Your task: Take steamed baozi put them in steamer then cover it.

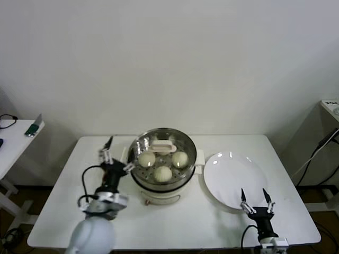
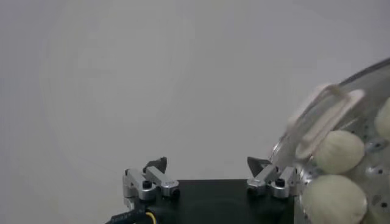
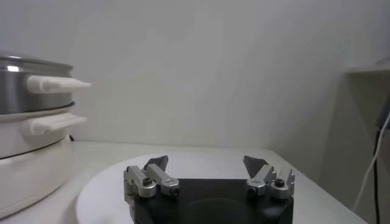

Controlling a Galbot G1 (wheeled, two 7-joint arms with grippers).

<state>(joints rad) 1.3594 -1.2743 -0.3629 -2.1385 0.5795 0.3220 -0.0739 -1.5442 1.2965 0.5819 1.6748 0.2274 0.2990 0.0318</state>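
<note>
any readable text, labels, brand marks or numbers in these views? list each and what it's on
None can be read in any view.
The steamer, its glass lid and the white plate show no print.
A small panel low on the steamer's white base is too small to read.
The green object on the side table and the item on the shelf at far right are too small to make out.

You have a steamer (image 1: pixel 139 174) of shiny polished metal on a smooth white plastic base, its cover (image 1: pixel 162 144) clear glass. The baozi (image 1: pixel 163 173) look matte and smooth. At three o'clock, the plate (image 1: pixel 233 180) is glossy white.
</note>
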